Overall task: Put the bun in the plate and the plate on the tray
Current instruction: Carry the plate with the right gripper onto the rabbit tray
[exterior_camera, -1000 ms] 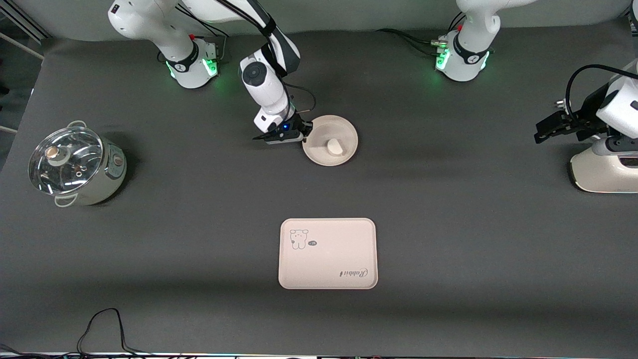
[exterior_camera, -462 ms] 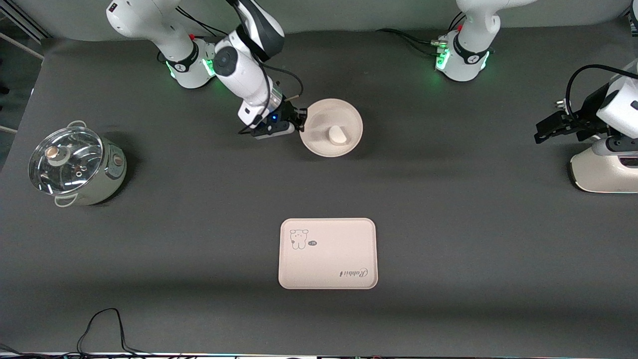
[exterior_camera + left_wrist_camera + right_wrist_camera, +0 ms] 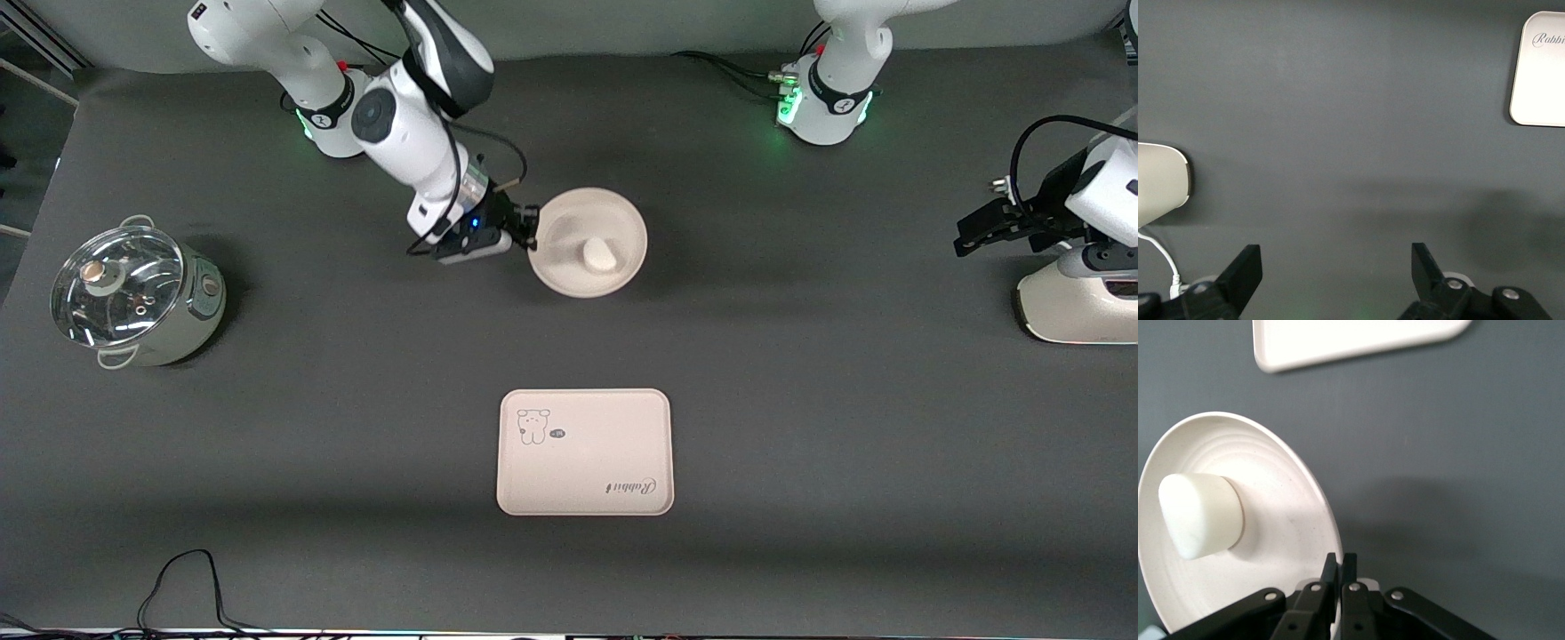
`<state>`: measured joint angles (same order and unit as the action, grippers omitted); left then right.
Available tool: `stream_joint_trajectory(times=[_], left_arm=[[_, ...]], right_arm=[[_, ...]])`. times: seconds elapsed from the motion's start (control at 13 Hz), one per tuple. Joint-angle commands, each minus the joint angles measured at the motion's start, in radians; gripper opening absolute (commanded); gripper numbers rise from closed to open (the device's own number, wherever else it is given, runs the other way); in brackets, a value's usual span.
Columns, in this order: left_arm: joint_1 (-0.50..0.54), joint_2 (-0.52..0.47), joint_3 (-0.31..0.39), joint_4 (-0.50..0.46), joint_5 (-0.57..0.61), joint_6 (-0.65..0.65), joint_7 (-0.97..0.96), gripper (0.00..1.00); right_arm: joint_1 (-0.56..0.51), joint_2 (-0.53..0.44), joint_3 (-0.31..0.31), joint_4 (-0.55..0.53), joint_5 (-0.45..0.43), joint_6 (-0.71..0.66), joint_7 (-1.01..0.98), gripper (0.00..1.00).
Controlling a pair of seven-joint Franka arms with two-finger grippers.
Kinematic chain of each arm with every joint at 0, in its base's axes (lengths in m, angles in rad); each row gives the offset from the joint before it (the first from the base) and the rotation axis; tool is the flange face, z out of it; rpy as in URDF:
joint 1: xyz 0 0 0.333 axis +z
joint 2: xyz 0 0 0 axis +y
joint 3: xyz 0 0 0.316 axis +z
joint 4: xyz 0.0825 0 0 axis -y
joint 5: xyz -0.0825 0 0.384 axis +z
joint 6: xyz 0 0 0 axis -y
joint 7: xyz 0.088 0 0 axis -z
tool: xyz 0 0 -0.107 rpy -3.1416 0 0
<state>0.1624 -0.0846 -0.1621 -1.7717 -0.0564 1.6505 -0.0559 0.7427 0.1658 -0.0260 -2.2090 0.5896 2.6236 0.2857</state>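
Note:
The round cream plate hangs lifted off the table with the white bun lying in it. My right gripper is shut on the plate's rim at the edge toward the right arm's end. In the right wrist view the plate holds the bun, with my right gripper pinching the rim. The cream tray with bear drawing and "Rabbit" script lies nearer the front camera, bare; it also shows in the right wrist view. My left gripper is open and empty, waiting at the left arm's end.
A glass-lidded pot stands at the right arm's end. A white appliance sits under the left arm. A black cable loops at the table's front edge. The left wrist view shows the tray's corner.
My right gripper has lifted the plate with the bun off the table; the arm has swung toward its own end and the plate has then come a little toward the tray. The left arm has not moved.

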Motion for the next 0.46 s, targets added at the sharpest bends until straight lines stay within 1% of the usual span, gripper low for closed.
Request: stream_joint_trajectory(times=[0.0, 0.08, 0.15, 0.23, 0.38], left_arm=[[0.0, -0.003, 0.003, 0.009, -0.01, 0.002, 0.001, 1.0], [0.0, -0.001, 0.003, 0.009, -0.01, 0.002, 0.002, 1.0], [-0.001, -0.001, 0.003, 0.009, -0.01, 0.002, 0.001, 1.0], [-0.004, -0.001, 0.003, 0.009, -0.01, 0.002, 0.002, 1.0], [-0.009, 0.0, 0.003, 0.012, -0.01, 0.011, 0.001, 1.0]], right_arm=[[-0.093, 0.237, -0.002, 0.327, 0.012, -0.112, -0.056, 0.0], [-0.121, 0.309, -0.003, 0.451, -0.008, -0.167, -0.054, 0.0], [-0.147, 0.387, -0.011, 0.583, -0.048, -0.235, -0.045, 0.0], [-0.155, 0.473, -0.032, 0.73, -0.074, -0.285, -0.04, 0.0], [-0.154, 0.622, -0.08, 0.965, -0.073, -0.352, -0.037, 0.0]])
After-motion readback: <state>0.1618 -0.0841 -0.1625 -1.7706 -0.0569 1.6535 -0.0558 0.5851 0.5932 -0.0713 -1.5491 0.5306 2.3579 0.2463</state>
